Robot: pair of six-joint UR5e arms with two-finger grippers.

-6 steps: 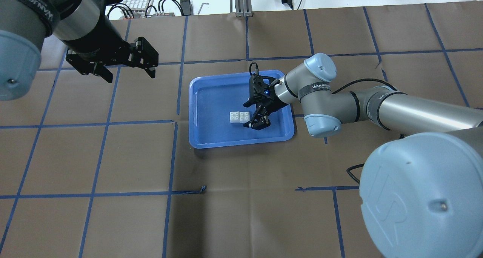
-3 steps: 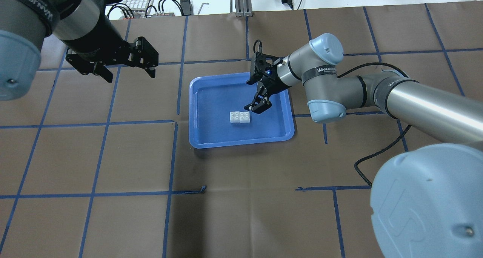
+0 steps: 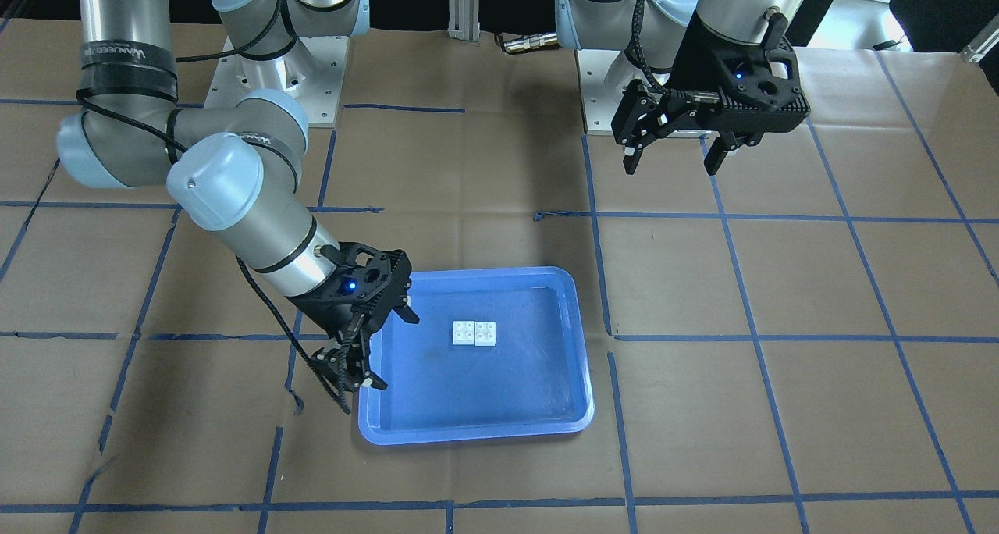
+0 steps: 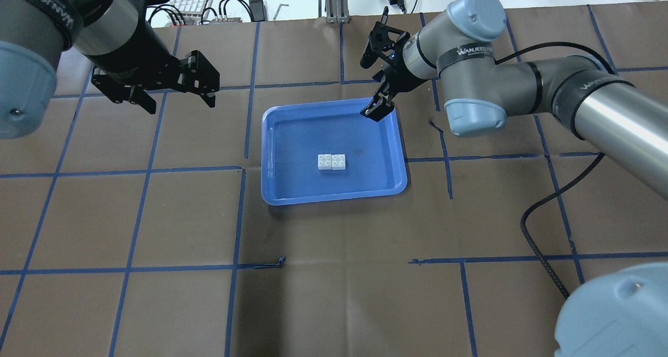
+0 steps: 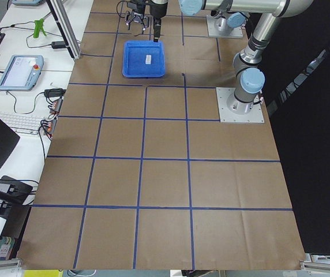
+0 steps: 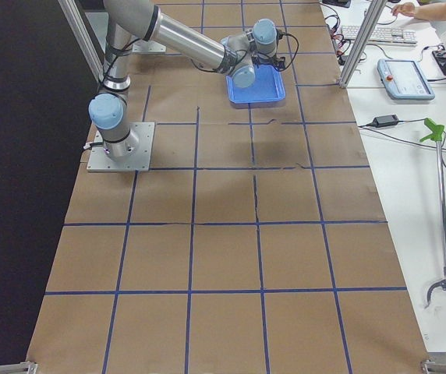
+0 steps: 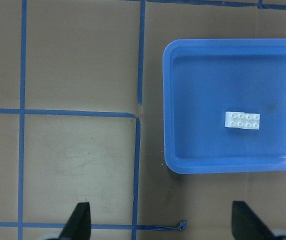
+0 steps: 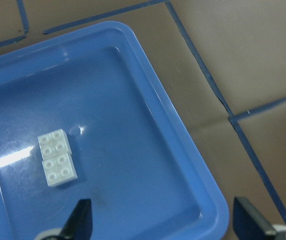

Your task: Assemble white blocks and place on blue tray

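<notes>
White blocks lay joined mid blue tray. Right gripper, left gripper: wide, empty. Risk: half-pressed joint parting if jolted.

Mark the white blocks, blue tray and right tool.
white blocks [image 4: 332,162]: overhead view, studded top where the two meet.
blue tray [image 4: 265,158]: overhead view, rim on the view's left.
right tool [image 4: 377,108]: overhead view, midway between its fingertips.

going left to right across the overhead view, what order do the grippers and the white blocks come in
left gripper → white blocks → right gripper
</notes>
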